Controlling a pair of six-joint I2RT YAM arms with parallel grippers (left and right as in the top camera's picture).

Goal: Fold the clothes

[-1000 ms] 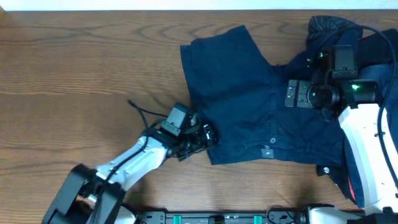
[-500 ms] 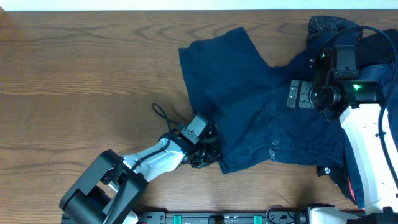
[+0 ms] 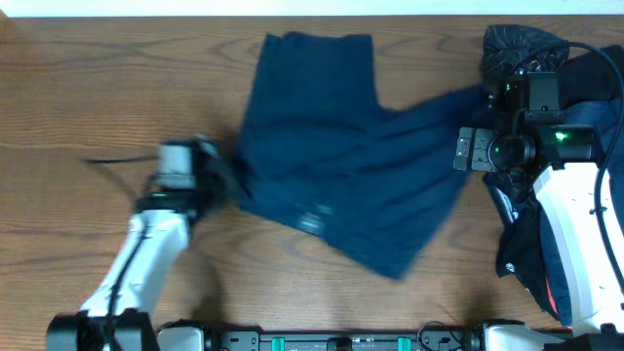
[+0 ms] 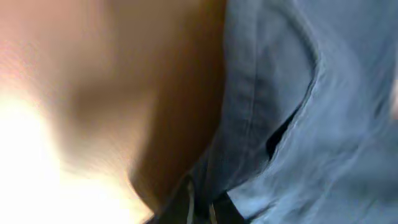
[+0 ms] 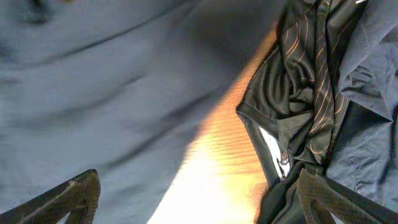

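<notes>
Pinches trousers (image 3: 331,166) at their left edge with left hand (image 3: 224,180), blurred. Holds right hand (image 3: 471,151) spread wide over trousers' right end. Lying loosely across bench (image 3: 97,88); more clothes (image 3: 517,44) heaped right of trousers.

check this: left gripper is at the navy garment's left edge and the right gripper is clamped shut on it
No: the right gripper is open, its fingers wide apart and holding nothing, as the right wrist view shows. The left gripper is indeed at the navy garment's left edge.
</notes>
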